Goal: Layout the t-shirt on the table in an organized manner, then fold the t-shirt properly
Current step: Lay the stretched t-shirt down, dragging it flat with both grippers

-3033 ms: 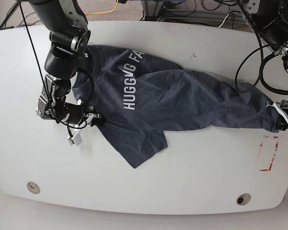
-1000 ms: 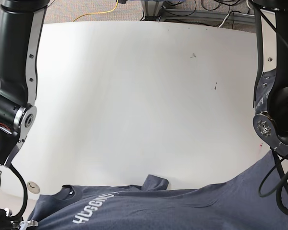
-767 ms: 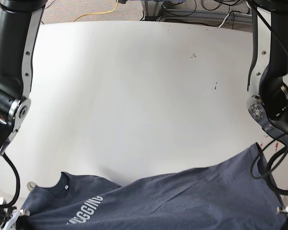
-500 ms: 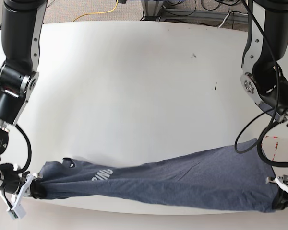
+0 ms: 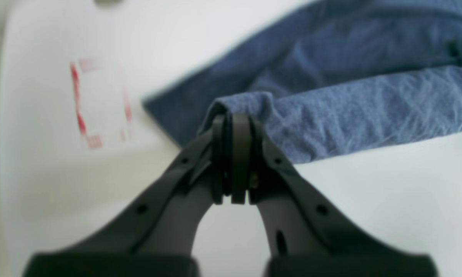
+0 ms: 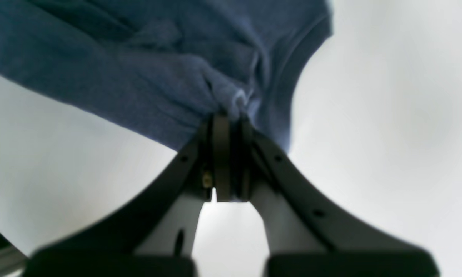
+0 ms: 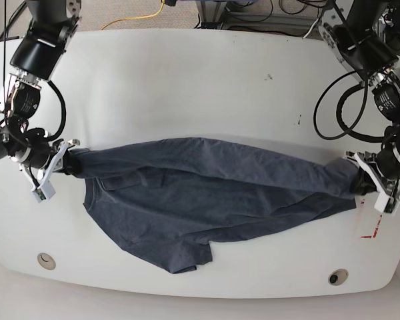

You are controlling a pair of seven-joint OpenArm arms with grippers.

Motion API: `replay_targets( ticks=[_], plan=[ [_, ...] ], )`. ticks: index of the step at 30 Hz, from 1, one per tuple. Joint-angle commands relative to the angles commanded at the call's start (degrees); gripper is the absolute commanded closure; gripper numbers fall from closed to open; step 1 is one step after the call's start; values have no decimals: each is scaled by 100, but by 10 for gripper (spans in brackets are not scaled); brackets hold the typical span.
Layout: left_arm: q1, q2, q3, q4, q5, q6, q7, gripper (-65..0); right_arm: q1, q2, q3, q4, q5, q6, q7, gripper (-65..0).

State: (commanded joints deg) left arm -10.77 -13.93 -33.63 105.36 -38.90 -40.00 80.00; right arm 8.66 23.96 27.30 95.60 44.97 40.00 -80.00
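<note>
Navy t-shirt (image 7: 207, 193) lettering hidden, left end effector (image 7: 365, 185), right end effector (image 7: 61, 160) clamped on fabric

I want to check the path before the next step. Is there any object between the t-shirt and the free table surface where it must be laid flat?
Nothing visible stands in the way. The t-shirt already lies across the table, held at its ends by the left gripper and right gripper. Only a red tape mark is nearby.
</note>
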Motion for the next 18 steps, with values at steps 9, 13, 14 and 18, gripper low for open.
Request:
replay_targets(
  ticks=[9,13,14,18],
  plan=[
    [1116,-35,-334,0,-484,0,0,0,-941,-255,0,633,-53,0,0,0],
    [1495,-35,-475,0,-571,0,0,0,-1187,-264,0,730,-53,0,0,0],
    [1591,-44,-501,0,-571,0,0,0,-1240,-264,0,730,-53,0,0,0],
    [1960,-220,-598,0,-571,0,0,0,-1433,-237,0,703,-62,0,0,0]
  ],
)
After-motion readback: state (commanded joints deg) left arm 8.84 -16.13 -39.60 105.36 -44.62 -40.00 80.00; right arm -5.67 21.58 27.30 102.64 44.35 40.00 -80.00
